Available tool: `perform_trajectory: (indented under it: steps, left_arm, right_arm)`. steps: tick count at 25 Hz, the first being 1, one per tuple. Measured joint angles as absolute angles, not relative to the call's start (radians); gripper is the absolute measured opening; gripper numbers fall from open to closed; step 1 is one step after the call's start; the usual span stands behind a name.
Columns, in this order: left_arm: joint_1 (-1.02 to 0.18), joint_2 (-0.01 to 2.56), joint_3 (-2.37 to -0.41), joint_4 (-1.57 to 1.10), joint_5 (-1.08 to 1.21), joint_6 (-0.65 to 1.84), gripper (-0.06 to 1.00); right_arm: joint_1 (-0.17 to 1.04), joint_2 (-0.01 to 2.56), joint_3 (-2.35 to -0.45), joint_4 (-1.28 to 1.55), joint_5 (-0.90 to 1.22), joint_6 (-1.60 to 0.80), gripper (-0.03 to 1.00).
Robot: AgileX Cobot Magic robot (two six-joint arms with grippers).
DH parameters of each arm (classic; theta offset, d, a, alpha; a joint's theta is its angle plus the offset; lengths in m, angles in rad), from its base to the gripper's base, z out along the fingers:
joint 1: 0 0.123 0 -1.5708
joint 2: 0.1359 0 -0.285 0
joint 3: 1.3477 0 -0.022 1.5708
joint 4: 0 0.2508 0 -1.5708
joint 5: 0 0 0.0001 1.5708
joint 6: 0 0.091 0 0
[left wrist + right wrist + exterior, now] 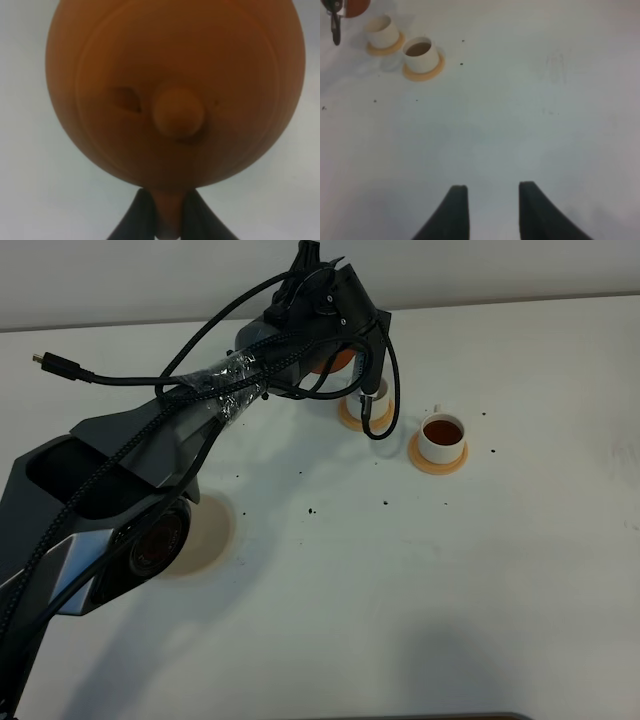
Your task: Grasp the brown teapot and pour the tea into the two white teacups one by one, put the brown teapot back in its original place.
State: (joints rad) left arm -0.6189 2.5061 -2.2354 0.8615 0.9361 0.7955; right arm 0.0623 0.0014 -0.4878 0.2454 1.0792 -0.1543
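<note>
The brown teapot [175, 90] fills the left wrist view from above, lid knob in the middle, and my left gripper [168, 212] is shut on its handle. In the high view only an orange patch of the teapot [338, 361] shows behind my left wrist, held over the nearer-left white teacup [366, 400], which cables half hide. The other white teacup [442, 438] holds dark tea. The cream mat [212, 532] lies bare at the left. My right gripper [492, 192] hovers open over bare table, far from both teacups [384, 31] [421, 52].
Each cup stands on an orange-tan saucer [438, 463]. Dark specks [387, 503] dot the white table between the mat and the cups. A black cable plug [42, 360] hangs from my left arm at the back left. My left arm [150, 460] spans the left half of the table.
</note>
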Motion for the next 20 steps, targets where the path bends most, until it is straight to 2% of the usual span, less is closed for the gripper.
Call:
perform_trajectory:
  steps: [20]
  left_arm:
    - [-0.652,2.529,-2.235,0.972,0.89,0.88,0.11]
  right_arm:
    - [0.062,0.001,-0.488,0.245,1.079,-0.154,0.24]
